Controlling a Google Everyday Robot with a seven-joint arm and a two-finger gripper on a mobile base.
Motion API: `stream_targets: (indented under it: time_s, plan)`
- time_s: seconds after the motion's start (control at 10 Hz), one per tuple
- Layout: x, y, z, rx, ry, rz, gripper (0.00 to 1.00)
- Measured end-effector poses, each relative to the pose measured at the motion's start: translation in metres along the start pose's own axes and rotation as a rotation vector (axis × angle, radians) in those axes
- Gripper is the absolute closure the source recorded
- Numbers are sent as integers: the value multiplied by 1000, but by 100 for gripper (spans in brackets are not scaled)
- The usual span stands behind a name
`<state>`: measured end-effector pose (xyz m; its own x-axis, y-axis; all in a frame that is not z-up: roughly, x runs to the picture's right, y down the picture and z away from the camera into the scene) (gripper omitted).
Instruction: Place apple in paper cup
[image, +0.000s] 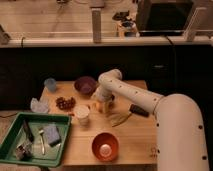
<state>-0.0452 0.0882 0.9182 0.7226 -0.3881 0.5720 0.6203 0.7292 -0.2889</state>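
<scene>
Apple (98, 106) at hand (103, 103), just beside paper cup (81, 114)

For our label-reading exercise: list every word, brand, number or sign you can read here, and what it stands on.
None can be read: nothing legible on the paper cup, the green tray, the red bowl or the robot arm. The gripper is at the apple, beside the paper cup.

Purple bowl (85, 84), orange bowl (105, 146), green tray (44, 116)
</scene>
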Motion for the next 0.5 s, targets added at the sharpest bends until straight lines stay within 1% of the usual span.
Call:
stream_targets:
  time_s: [0.1, 0.2, 0.4, 0.5]
  plan:
    - [-1, 0, 0, -2, -4, -2, 30]
    - [-2, 0, 0, -2, -7, -3, 35]
    - [-3, 0, 0, -3, -14, -7, 38]
    - [-3, 0, 0, -3, -15, -7, 42]
